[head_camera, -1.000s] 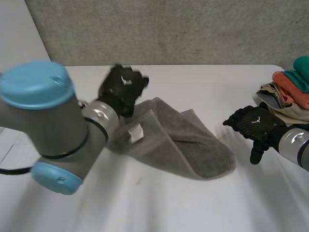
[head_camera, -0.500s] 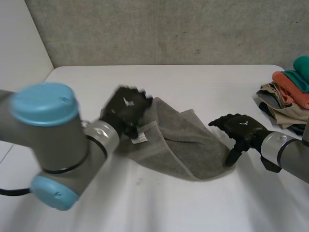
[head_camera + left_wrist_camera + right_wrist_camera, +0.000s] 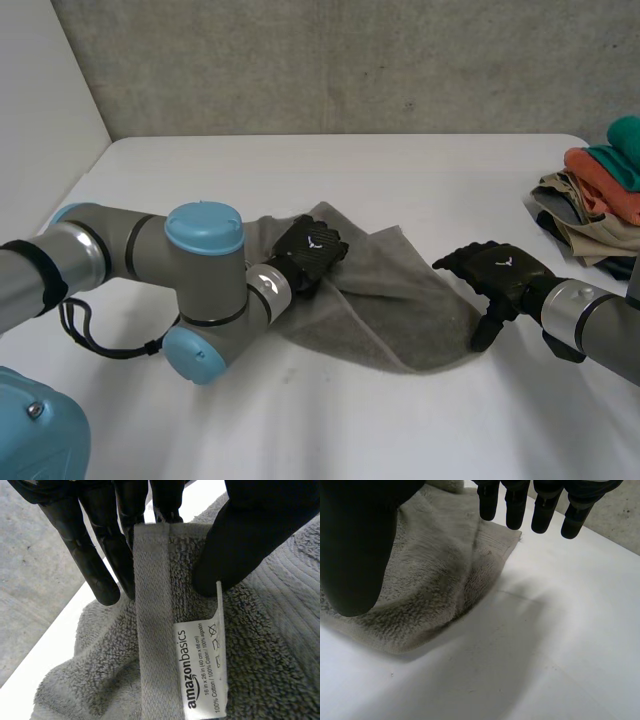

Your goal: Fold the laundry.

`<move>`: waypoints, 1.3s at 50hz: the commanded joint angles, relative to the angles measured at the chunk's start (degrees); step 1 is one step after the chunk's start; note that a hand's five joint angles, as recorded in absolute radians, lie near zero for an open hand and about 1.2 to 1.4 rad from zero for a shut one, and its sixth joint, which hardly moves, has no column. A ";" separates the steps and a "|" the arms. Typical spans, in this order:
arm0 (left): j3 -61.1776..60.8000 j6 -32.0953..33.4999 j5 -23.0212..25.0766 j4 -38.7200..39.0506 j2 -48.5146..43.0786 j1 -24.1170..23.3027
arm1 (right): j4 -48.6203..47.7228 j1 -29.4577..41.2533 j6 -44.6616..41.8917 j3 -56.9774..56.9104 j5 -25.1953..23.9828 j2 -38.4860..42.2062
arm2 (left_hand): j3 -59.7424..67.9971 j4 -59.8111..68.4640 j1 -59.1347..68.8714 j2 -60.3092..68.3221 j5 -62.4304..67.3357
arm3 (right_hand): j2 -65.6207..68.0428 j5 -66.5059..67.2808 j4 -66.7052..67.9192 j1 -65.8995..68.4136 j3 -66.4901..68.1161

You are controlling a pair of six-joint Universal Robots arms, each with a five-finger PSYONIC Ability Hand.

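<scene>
One grey towel (image 3: 400, 300), bearing one white label (image 3: 202, 670). One heap of folded clothes (image 3: 595, 195) at the right edge of the one table (image 3: 300, 430). Two hands: left hand (image 3: 310, 255), right hand (image 3: 500, 272).

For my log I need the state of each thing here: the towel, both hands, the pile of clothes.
grey towel: rumpled, lying on the table.
left hand: shut on the grey towel's hemmed edge, by the label.
right hand: open, at the grey towel's other end.
pile of clothes: stacked, untouched.

"amazonbasics" on label (image 3: 200, 667) of towel (image 3: 100, 685)
</scene>
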 commanded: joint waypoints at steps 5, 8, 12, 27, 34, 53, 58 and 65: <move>-1.85 -0.20 -6.68 1.67 5.43 -0.64 | 0.19 -1.76 -0.09 -1.13 0.60 -0.18 | 15.36 14.91 15.27 14.73 15.82 | -2.55 -2.65 -2.13 -3.32 -2.26; -5.19 -0.55 -8.44 1.58 11.32 -0.64 | 0.54 -1.94 -0.61 -1.92 0.69 -0.97 | 15.36 14.91 15.27 14.73 15.82 | -2.55 -2.65 -2.13 -3.32 -2.26; -10.11 -0.90 -8.53 1.67 19.76 -0.20 | 1.59 -2.82 -4.03 -2.71 0.61 -3.51 | 15.36 14.91 15.27 14.73 15.82 | -2.55 -2.65 -2.13 -3.32 -2.26; -16.62 -4.77 -8.80 -0.61 33.22 -0.02 | 7.84 -3.43 -12.40 -2.36 -5.02 -1.59 | 15.36 14.91 15.27 14.73 15.82 | -2.55 -2.65 -2.13 -3.32 -2.26; -16.01 -8.72 -8.89 -0.88 33.39 -0.02 | -1.46 3.49 4.61 -3.94 -4.41 3.95 | 15.36 14.91 15.27 14.73 15.82 | -2.55 -2.65 -2.13 -3.32 -2.26; -16.80 -17.50 -9.77 -7.99 42.52 6.98 | -14.23 6.42 8.55 -19.15 8.16 5.46 | 15.36 14.91 15.27 14.73 15.82 | 67.45 67.35 67.87 66.68 67.74; -17.24 -21.11 -9.50 -11.33 44.12 12.10 | -5.28 3.16 -7.44 -20.73 10.27 0.53 | 15.36 14.91 15.27 14.73 15.82 | 67.45 67.35 67.87 66.68 67.74; -20.49 -21.12 -9.94 -14.24 43.42 14.57 | 4.31 3.95 -19.42 -20.91 15.19 -7.12 | 15.36 14.91 15.27 14.73 15.82 | 67.45 67.35 67.87 66.68 67.74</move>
